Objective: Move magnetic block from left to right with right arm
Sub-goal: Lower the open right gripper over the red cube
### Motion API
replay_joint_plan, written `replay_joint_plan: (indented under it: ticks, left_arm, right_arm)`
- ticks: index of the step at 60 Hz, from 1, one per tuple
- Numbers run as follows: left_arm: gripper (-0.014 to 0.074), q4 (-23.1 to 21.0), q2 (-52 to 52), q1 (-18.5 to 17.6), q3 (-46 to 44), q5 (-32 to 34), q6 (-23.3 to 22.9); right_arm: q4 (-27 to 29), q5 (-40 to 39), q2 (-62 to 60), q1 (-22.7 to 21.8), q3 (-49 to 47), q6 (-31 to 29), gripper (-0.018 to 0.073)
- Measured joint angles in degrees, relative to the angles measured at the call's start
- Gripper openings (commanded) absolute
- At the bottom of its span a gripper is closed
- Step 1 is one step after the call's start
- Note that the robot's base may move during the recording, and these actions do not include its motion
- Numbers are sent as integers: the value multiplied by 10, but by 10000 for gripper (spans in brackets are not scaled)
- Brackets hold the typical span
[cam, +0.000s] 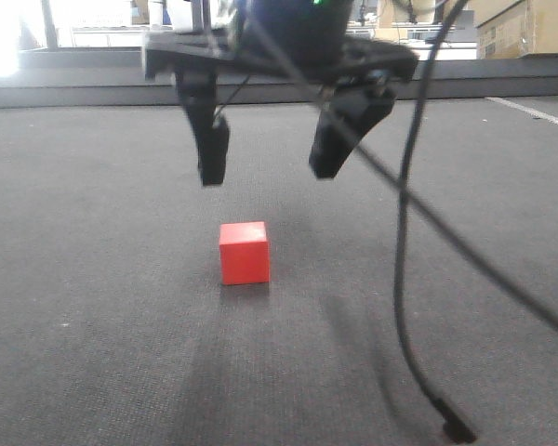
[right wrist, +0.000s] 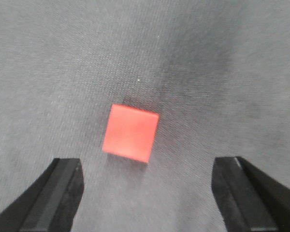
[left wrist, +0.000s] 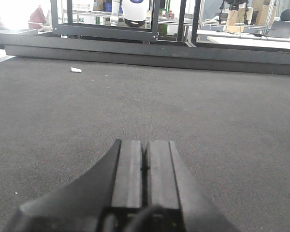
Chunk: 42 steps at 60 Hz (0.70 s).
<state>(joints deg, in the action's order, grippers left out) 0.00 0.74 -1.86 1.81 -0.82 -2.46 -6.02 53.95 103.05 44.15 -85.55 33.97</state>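
Approach step: right gripper [cam: 268,175] hangs spread wide over the block [cam: 244,252], which sits mid-frame on the mat [cam: 93,325]. The block looks a bit rotated (wrist view), so twist, drop, then close. Left gripper [left wrist: 145,145] is clenched on nothing
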Motion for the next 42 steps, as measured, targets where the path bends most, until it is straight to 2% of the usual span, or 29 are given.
replay_joint_plan:
  ticks: [18, 38, 42]
  left_arm:
    - [-116, 0, 0, 0, 0, 0, 0]
    - [-116, 0, 0, 0, 0, 0, 0]
    - [-116, 0, 0, 0, 0, 0, 0]
  right_arm:
    - [-3, -28, 48, 7, -1, 30, 636]
    - [-13, -68, 89, 7, -2, 33, 634]
    - [-16, -70, 96, 7, -4, 33, 609]
